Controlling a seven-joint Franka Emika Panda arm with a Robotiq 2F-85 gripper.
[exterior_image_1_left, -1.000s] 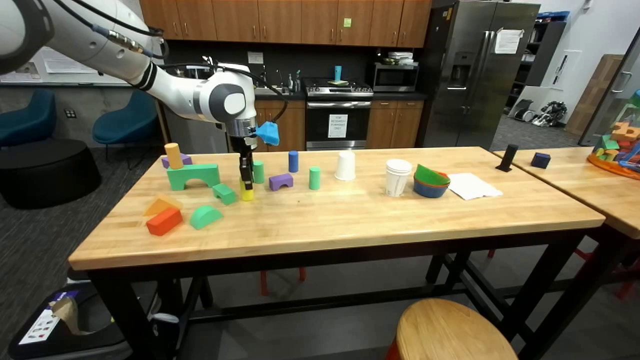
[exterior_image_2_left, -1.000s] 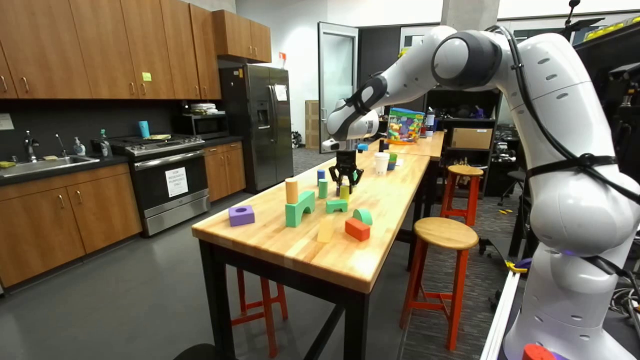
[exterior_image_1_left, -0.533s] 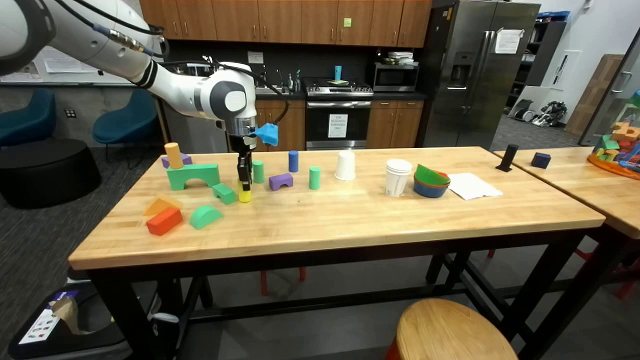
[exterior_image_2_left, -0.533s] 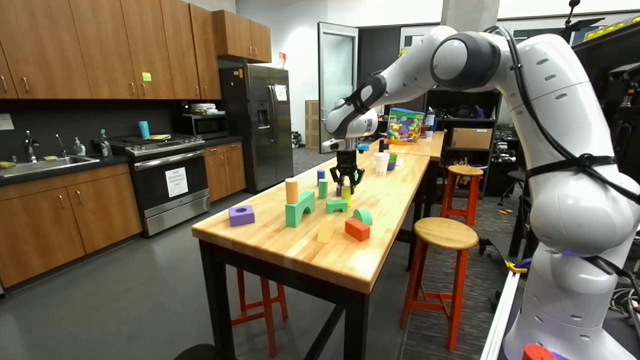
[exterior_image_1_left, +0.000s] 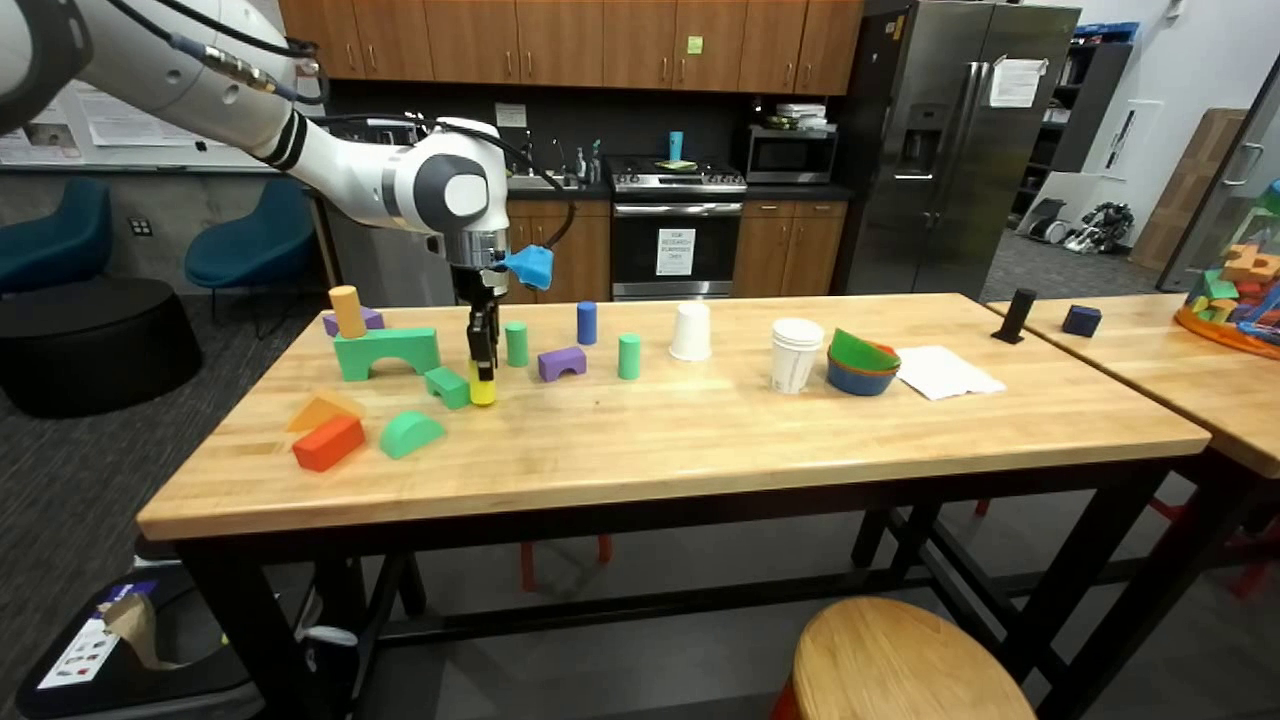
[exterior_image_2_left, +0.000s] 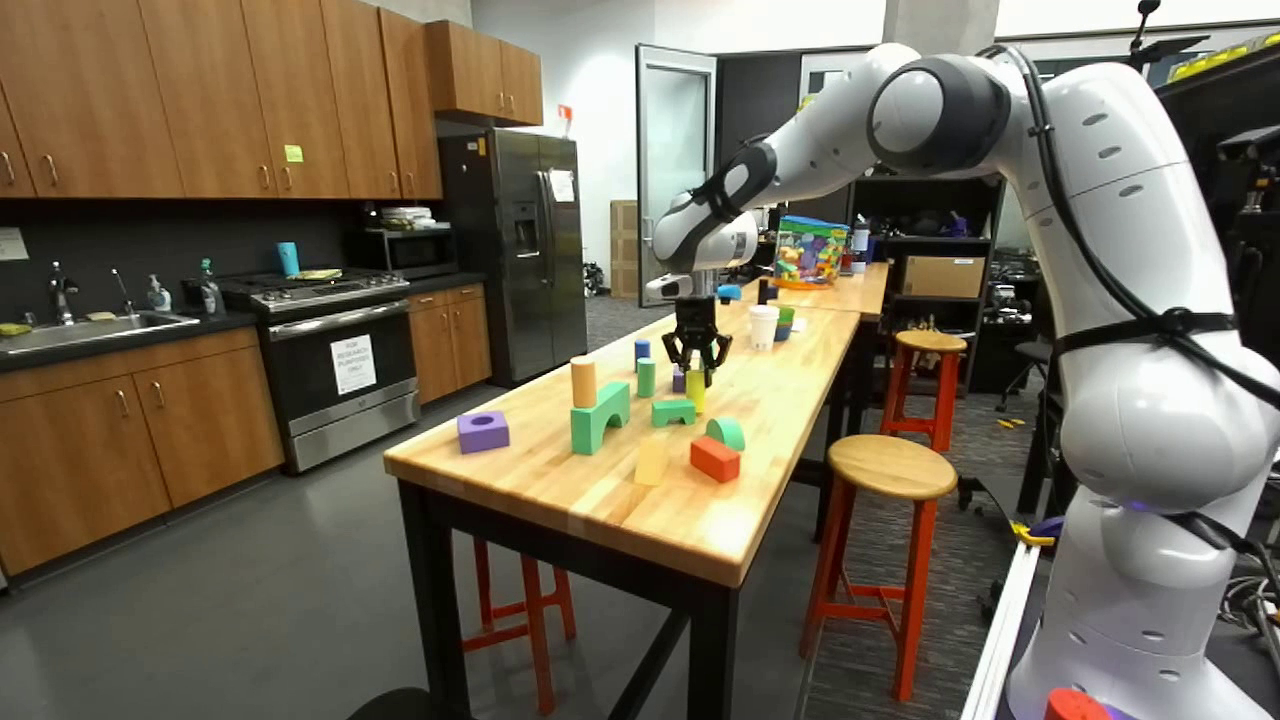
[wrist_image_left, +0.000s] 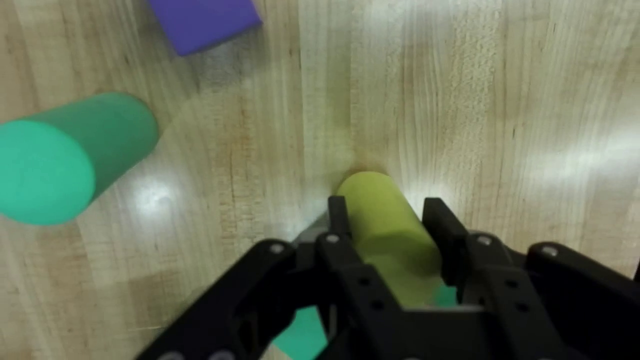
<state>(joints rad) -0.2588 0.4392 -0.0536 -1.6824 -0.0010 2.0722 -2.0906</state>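
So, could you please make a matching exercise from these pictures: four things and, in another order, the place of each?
Things
1) yellow cylinder
2) orange cylinder
3) green bowl
4) printed sign

Places
A) stacked above the blue bowl
B) on the oven door
C) gripped by the tool
D) on top of the large green arch

Right pairs: 1-C, 2-D, 3-A, 4-B
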